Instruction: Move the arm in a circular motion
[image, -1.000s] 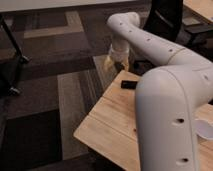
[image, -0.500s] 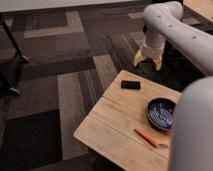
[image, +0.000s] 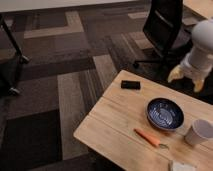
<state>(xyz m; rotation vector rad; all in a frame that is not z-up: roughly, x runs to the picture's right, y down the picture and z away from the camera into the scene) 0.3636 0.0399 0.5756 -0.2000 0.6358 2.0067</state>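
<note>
The arm (image: 202, 47) hangs beyond the counter's (image: 115, 125) far right edge, its claw (image: 186, 79) spread and empty above that edge. It looks mid-circle; the next move calls for curving on, over to the bowl (image: 165, 113).

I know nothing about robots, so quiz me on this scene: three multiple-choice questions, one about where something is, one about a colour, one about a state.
1. Where is the gripper?
A. Far right, beyond the table's far edge
B. Inside the bowl
C. On the carpet at left

2. What colour is the carrot?
A. Green
B. Orange
C. White

3. How does the cup stand?
A. Tipped on its side
B. Upside down
C. Upright, mouth up

Answers: 1 A, the tan fingers hang under the arm off the wooden table. 2 B, it lies orange beside the dark blue bowl. 3 C, its open rim faces up.
</note>
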